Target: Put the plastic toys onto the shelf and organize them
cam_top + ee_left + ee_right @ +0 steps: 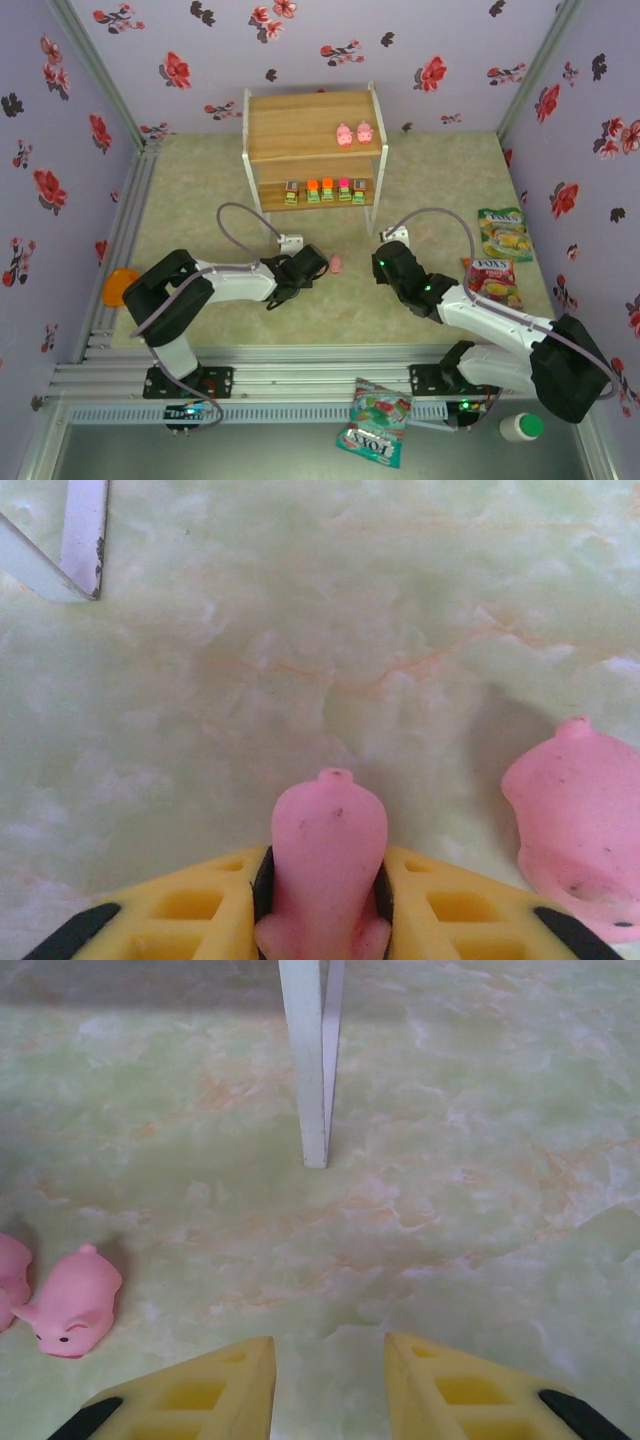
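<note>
**Currently: left gripper clamped on one pink pig, right gripper parted and empty**

1. Left gripper. In the left wrist view the left gripper [322, 880] has its yellow fingers [440, 910] pressed against both flanks of a pink pig [330, 825], with no gap on either side. The pig's narrow end points away from the camera. Whether the pig is raised off the table cannot be told. In the top view this gripper [314, 266] sits in front of the shelf, well short of it.

2. Second pig. A second pig [580, 830] lies on the table just to the right of the held one, not touching the fingers. The top view shows it [337, 264] just beside the left gripper's tip, and the right wrist view shows it [72, 1300] on its side at the left.

3. Right gripper. The right gripper [330, 1345] has its jaws moderately apart, with bare table between them and nothing held. A white shelf leg [315, 1070] stands straight ahead of it.

4. Shelf. The shelf [300, 115] stands at the far middle of the table [200, 190].
   - Top tier: a pair of pink pigs [345, 134] side by side near the right end.
   - Lower tier: five blocky pieces [328, 190] in one row.

5. Other items.
   - Right side: two snack bags [502, 233].
   - Near edge: a third bag [375, 420] and a green-capped bottle [522, 427].
   - Left edge: an orange disc [120, 287].
</note>
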Robot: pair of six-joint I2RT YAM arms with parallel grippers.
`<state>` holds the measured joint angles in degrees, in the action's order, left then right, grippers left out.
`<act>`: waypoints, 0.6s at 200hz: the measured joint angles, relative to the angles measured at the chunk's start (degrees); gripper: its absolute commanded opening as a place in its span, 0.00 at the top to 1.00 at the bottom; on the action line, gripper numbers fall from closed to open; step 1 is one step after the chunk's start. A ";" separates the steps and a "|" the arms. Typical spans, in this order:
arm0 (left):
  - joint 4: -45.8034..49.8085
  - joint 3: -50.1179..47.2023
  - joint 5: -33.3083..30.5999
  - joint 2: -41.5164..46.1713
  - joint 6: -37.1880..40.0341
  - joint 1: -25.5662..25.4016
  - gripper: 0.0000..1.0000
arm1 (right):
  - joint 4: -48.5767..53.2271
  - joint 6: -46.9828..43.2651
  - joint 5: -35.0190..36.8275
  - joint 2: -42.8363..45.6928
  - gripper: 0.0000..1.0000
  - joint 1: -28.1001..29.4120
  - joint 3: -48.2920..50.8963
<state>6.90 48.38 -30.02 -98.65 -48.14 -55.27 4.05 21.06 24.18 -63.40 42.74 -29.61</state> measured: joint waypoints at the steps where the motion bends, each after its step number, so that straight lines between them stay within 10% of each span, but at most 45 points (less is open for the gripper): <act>1: 0.00 0.00 0.00 0.00 0.00 0.00 0.70 | 0.00 0.00 0.02 0.00 0.65 0.00 0.00; 120: 10.69 5.03 -4.09 12.00 3.17 -2.12 0.69 | 0.00 0.00 0.00 0.00 0.66 0.00 0.00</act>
<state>17.58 53.41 -34.11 -86.65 -44.97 -57.39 4.05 21.06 24.18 -63.40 42.74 -29.61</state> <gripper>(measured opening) 0.308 0.343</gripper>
